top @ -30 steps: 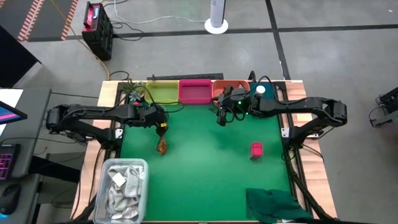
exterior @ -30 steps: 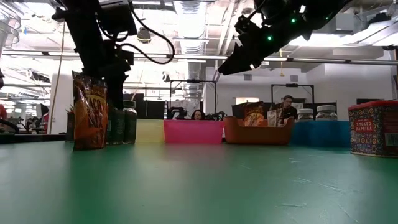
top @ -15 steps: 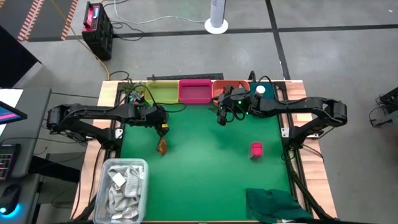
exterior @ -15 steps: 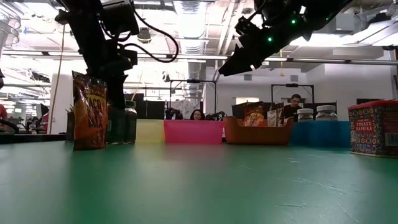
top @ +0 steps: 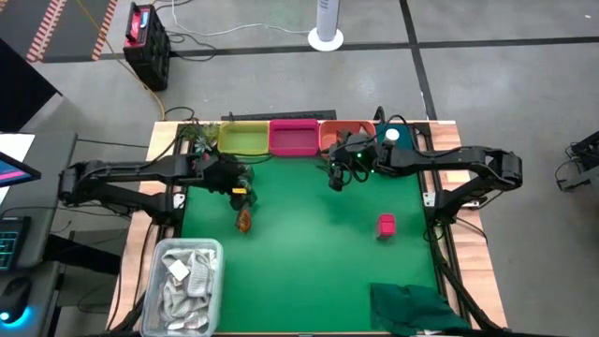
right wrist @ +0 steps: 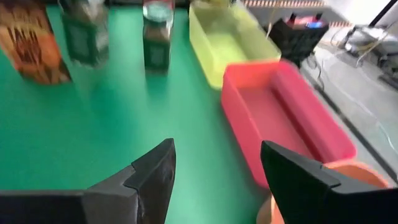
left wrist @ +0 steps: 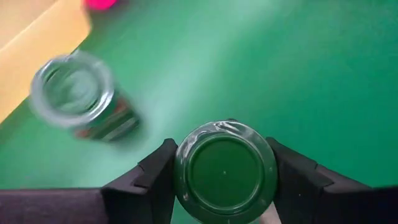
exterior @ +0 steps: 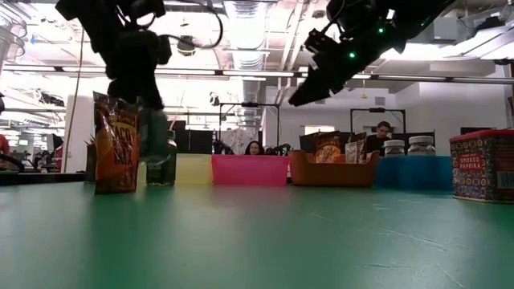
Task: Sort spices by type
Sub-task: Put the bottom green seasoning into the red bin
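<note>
Covering most of the high view, the green tabletop point(top: 309, 243) carries a row of trays along its upper edge: a yellow tray point(top: 242, 139), a pink tray point(top: 293, 137), an orange tray point(top: 334, 134) and a teal one. A clear tub point(top: 183, 285) of grey knitted cloth sits at lower left, a dark green cloth point(top: 412, 307) at lower right. In the low view a room with ceiling lights and seated people lies beyond the trays.

The left gripper point(left wrist: 225, 171) sits at the upper left of the tabletop, its jaws clamped on a dark green jar point(left wrist: 225, 171); a second green jar point(left wrist: 78, 96) stands beside it, near the yellow tray. An orange-brown packet point(top: 243, 220) stands just below the gripper. A pink box point(top: 386, 225) rests alone at centre right. The right gripper point(right wrist: 214, 168) hovers near the orange tray, jaws apart and empty.

Compared with a second ago, the left arm has risen slightly; the right arm, box and packet are unchanged.
</note>
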Robot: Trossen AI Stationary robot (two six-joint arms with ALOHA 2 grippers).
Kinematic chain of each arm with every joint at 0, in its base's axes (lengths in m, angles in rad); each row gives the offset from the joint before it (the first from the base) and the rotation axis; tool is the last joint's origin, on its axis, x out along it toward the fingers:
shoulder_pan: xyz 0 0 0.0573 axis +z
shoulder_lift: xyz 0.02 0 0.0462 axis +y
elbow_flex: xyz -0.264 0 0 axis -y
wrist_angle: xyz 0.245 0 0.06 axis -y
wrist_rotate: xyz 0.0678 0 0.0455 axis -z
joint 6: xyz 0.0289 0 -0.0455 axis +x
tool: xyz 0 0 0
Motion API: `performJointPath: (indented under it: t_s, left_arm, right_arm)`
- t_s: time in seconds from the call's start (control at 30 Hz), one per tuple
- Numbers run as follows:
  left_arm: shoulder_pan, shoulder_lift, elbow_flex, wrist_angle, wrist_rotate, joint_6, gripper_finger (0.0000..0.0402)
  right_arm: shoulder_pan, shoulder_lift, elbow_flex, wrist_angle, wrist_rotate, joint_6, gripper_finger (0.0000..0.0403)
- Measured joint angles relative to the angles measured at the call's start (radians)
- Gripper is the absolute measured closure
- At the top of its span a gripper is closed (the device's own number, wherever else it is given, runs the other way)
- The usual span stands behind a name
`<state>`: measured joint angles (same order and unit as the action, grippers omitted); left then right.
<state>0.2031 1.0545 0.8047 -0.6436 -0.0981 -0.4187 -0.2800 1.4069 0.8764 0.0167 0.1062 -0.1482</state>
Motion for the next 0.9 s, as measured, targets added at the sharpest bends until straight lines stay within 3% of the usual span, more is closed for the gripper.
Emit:
performJointPath:
  t_s: [0.3,0.63,0.9]
  left_arm:
    - [-0.011,-0.007,0.0,0.193,0.145,0.112,0.0196]
    - [0.029,0.051,0.0,0.453,0.162,0.209,0.0199]
    - [0.148,0.221,0.163,0.408,0.151,0.332,0.0199]
  right_arm:
    - [-0.046,-0.023,-0.001,-0.087,-0.001,0.016,0.0138]
    - [-0.03,-0.02,-0.001,0.017,-0.002,0.047,0.0138]
    - [0.003,-0.02,-0.001,0.053,-0.004,0.045,0.0138]
